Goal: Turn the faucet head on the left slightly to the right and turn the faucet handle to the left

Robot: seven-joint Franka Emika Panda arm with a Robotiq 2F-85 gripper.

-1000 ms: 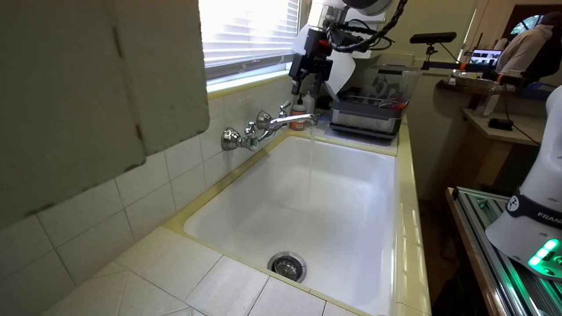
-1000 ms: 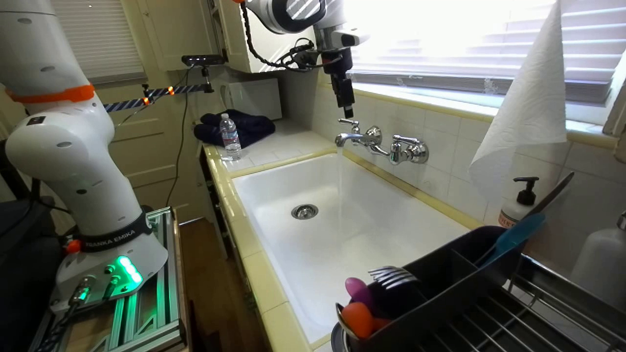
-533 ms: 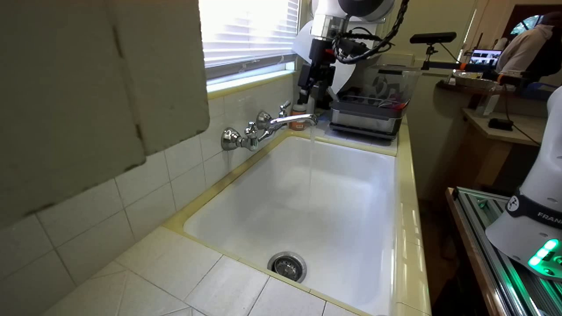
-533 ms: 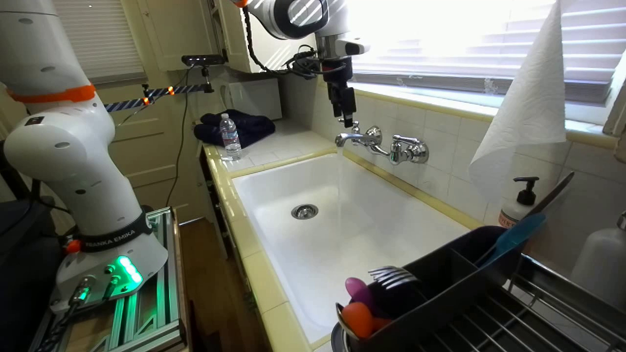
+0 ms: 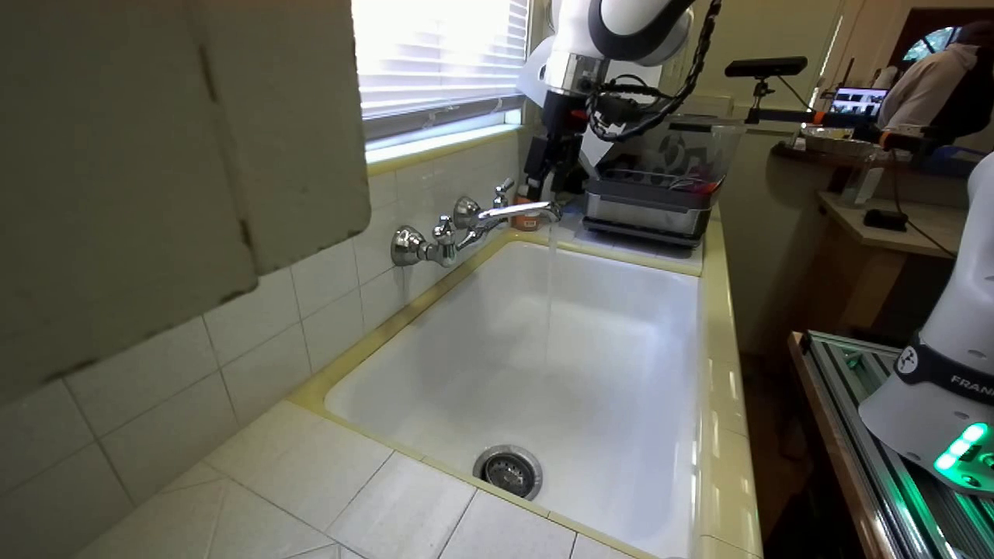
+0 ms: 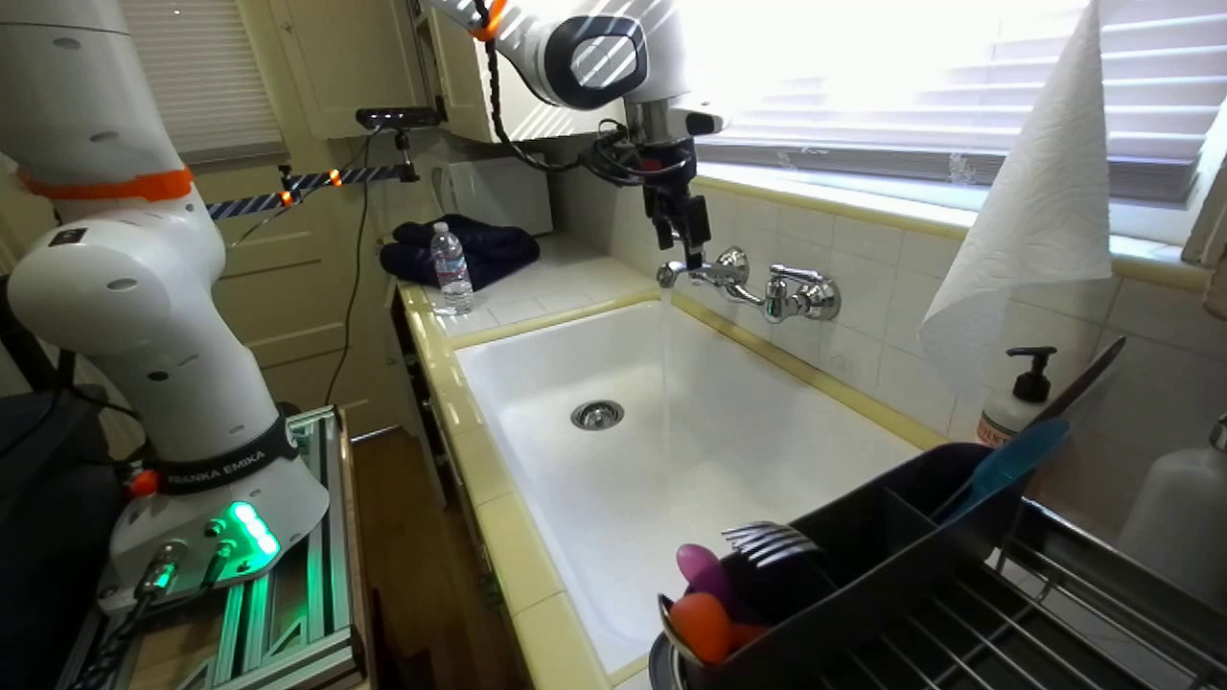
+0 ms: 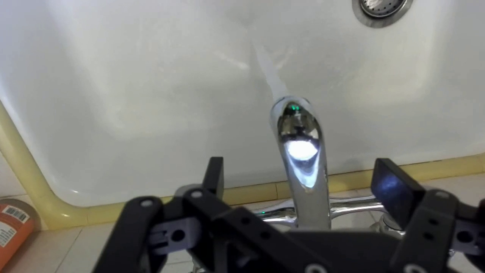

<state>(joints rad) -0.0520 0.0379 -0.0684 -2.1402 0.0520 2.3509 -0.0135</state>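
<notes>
Pincer spread at faucet head

In the wrist view, the head is framed by parted fingers, presumably so that it can be nudged sideways; contact cannot be judged. The faucet handle is mounted beside it, untouched

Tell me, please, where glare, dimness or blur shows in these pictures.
In the wrist view, a bright glare spot on the faucet spout, while near parts of the pincer look slightly soft; in both exterior views, the window largely washed out to white; in an exterior view, the large foreground panel dim.
</notes>
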